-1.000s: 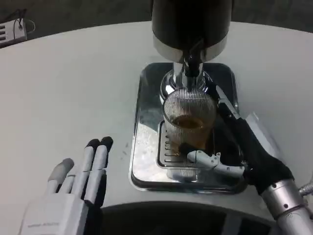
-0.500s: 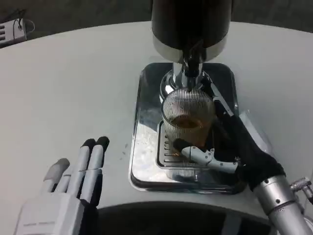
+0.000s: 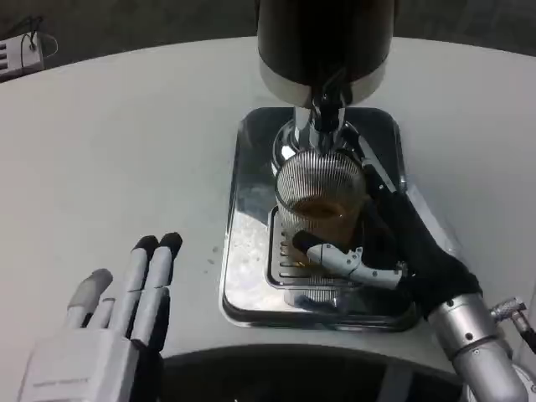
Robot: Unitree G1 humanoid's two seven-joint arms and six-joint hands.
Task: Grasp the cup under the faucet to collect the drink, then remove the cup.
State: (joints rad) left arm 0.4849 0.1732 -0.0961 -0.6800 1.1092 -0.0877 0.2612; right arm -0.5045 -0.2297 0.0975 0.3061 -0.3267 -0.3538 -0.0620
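Under the faucet (image 3: 327, 109), on the steel drip tray (image 3: 251, 243), stands the ribbed glass cup (image 3: 322, 205) with brown drink in it. The right hand (image 3: 394, 251) wraps it from the right, thumb across the near side, forearm angling in from the lower right. The left hand (image 3: 109, 327) lies flat on the white table (image 3: 126, 151), fingers straight, holding nothing.

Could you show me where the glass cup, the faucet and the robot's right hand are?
cup (image 3: 322, 188): head view, on its ribbed glass wall.
faucet (image 3: 327, 113): head view, on the dark spout.
right hand (image 3: 402, 251): head view, on its dark middle beside the cup.
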